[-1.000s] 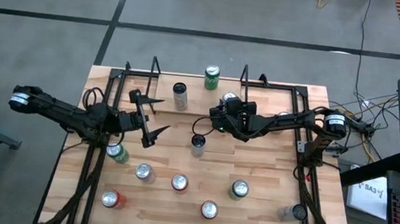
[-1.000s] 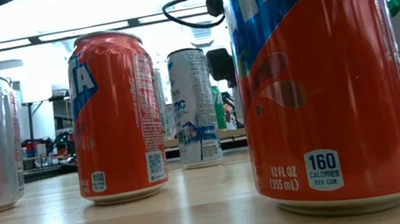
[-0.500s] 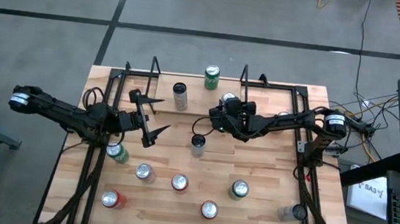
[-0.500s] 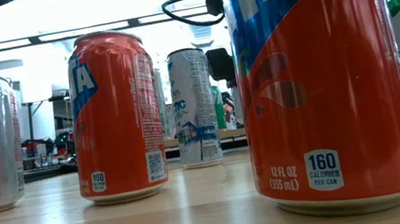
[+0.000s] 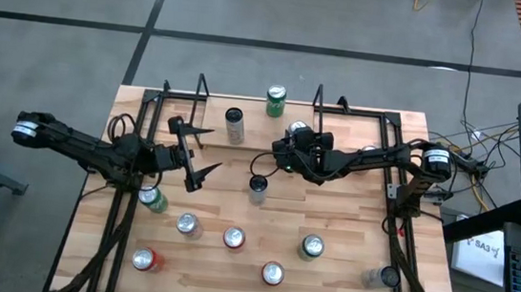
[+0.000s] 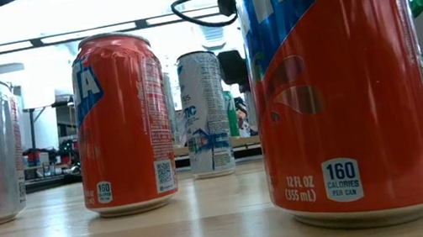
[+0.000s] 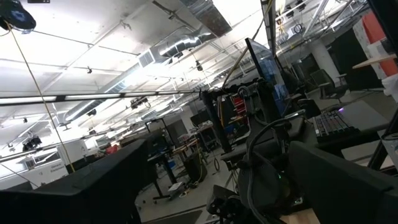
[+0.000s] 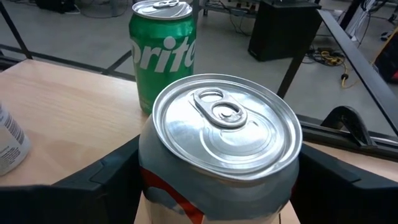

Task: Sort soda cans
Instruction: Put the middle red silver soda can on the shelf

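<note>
Your left gripper (image 5: 196,150) hangs over the left-centre of the light wooden slatted table (image 5: 344,269), its two dark fingers spread wide with nothing between them. Just near of that arm stands a green soda can (image 5: 151,198). Further toward the near edge you have a red soda can with a silver top (image 5: 143,259) at the left, then a silver-topped pale can (image 5: 187,223), a red can (image 5: 233,237) and another red can (image 5: 271,274) as you move right. At the far side of the table a dark-topped pale can (image 5: 234,123) stands upright, and right of it a green can (image 5: 275,100) sits close to the far edge.

In the middle, a tall slim white-and-blue can (image 5: 257,188) stands alone. Just far and right of it is your right gripper (image 5: 295,142), and in its wrist view the dark fingers (image 8: 102,180) sit on either side of a silver-grey can with a red mark (image 8: 221,155), not yet closed on it; the far green can shows just beyond it.

Rightward again, a green can (image 5: 311,248) stands toward the near side, and a silver can (image 5: 387,276) sits near the right corner, beside the dark frame rail (image 5: 401,255).
</note>
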